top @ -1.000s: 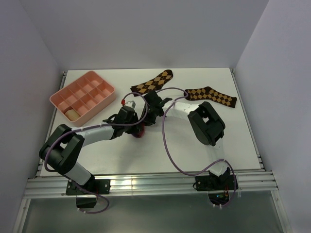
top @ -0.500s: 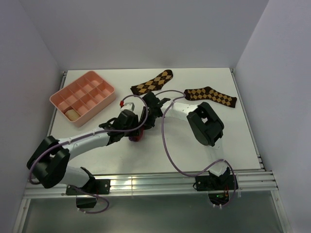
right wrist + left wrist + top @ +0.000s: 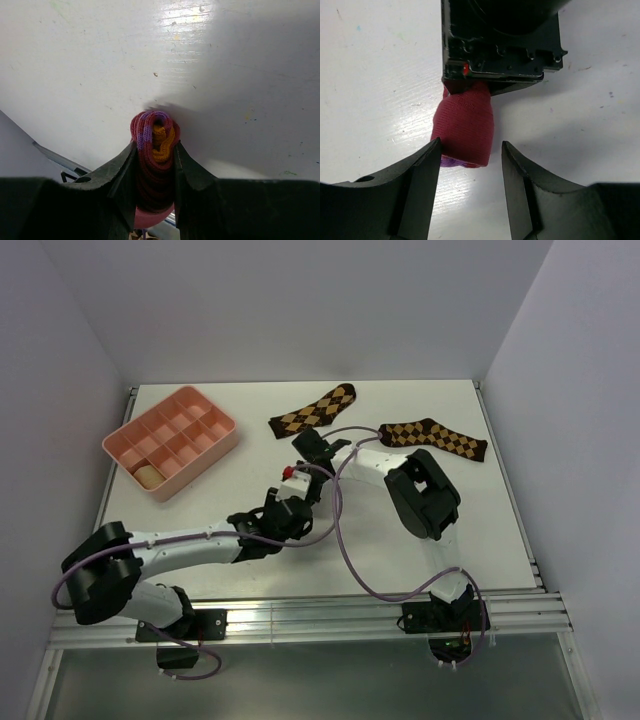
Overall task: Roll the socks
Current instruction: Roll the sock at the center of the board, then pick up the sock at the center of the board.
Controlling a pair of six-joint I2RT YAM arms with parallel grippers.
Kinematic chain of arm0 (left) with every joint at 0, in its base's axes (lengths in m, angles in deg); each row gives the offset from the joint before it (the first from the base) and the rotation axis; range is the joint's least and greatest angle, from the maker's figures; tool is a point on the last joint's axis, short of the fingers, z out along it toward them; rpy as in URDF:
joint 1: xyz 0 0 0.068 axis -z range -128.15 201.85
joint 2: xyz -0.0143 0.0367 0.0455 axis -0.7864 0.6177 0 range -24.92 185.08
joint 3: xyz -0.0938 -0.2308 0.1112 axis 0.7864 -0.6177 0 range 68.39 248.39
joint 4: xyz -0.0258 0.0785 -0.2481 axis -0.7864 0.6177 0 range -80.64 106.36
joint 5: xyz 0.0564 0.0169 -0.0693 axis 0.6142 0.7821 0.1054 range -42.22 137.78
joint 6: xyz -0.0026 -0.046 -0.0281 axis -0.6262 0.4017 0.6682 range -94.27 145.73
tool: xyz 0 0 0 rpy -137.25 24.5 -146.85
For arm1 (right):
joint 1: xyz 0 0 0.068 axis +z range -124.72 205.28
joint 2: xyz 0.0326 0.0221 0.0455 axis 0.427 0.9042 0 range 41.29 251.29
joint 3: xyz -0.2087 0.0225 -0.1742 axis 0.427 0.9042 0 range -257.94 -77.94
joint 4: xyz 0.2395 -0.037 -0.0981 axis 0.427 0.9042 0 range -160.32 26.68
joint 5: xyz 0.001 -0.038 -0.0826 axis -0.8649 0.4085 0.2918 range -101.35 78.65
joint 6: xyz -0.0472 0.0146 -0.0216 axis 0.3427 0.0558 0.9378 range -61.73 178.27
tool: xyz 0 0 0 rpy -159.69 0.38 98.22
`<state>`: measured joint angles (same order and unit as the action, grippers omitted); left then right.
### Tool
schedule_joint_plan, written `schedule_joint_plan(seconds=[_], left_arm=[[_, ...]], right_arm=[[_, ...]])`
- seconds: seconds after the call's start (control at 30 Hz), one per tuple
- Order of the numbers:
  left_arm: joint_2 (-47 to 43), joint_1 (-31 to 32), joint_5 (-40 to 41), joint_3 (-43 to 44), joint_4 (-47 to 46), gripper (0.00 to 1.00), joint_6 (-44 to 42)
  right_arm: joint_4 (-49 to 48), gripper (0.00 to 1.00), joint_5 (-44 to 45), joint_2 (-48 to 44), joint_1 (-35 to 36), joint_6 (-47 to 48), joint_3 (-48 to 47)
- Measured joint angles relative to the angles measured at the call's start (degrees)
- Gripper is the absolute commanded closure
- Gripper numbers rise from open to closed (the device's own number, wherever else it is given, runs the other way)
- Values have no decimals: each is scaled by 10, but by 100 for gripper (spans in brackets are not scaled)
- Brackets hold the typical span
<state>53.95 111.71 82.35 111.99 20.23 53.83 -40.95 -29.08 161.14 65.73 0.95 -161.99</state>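
Right fingers [image 3: 122, 180] pinch the rolled crimson sock [image 3: 152, 150]; left fingers [image 3: 415, 190] open around it, perhaps touching

A pink plastic organiser tray [image 3: 205, 465] with a grid of small compartments sits at the far left of the white worktop [image 3: 480, 530], turned at an angle to its edges. Near the tray, to its right, a dark brown sock with a tan argyle diamond pattern [image 3: 315, 410] lies flat on a diagonal. A second dark brown argyle sock [image 3: 435, 437] lies farther right, well apart from the tray, stretched flat almost crosswise. Pale grey walls [image 3: 300, 300] stand behind the tray and on both sides. A ribbed aluminium rail [image 3: 300, 620] runs along the worktop's near edge, well apart from the tray.
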Motion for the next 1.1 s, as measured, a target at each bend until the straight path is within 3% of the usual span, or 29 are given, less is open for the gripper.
schedule_joint_plan(seconds=[0.3, 0.53, 0.73, 0.87, 1.1], left_arm=[[110, 36, 97, 42, 5, 42, -25], [133, 58, 160, 59, 26, 42, -21], [110, 63, 170, 68, 34, 40, -22], [102, 64, 167, 69, 33, 34, -19], [137, 52, 145, 69, 37, 30, 10]], right_arm=[[-1, 100, -5, 1, -2, 0, 0], [-2, 100, -8, 1, -2, 0, 1], [-2, 100, -10, 1, -2, -1, 2], [-2, 100, -14, 2, -2, -1, 2], [-7, 100, -18, 2, -3, -1, 5]])
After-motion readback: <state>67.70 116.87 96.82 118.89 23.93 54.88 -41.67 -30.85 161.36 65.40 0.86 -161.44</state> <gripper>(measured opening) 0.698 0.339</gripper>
